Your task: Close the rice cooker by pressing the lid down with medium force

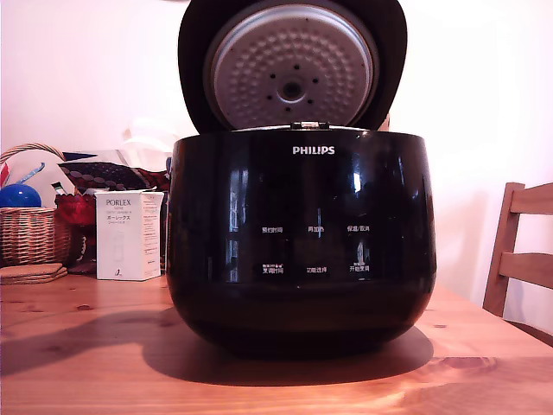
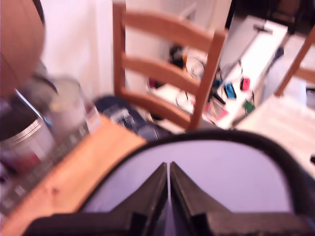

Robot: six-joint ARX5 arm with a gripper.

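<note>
Wrist view: black gripper [image 2: 169, 169] w/ fingers pressed together, holding nothing, just over the glossy black domed lid [image 2: 197, 167]. Exterior view: big glossy black rounded rice cooker [image 1: 300, 238] sits mid wooden table [image 1: 86, 363], lid up, dimpled silver inner plate facing cam. Behind, on the exterior view's left: white PORLEX box [image 1: 128, 235], woven wicker basket [image 1: 30, 233]; on its right, wooden chair [image 1: 521, 259].

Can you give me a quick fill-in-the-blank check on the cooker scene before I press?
1. The lid of the rice cooker stands ___.
2. The white logo on the cooker's front reads ___.
3. In the wrist view the end effector fingers are ___.
4. In the exterior view the white PORLEX box stands to the cooker's ___.

Missing words: open; PHILIPS; shut; left
</note>
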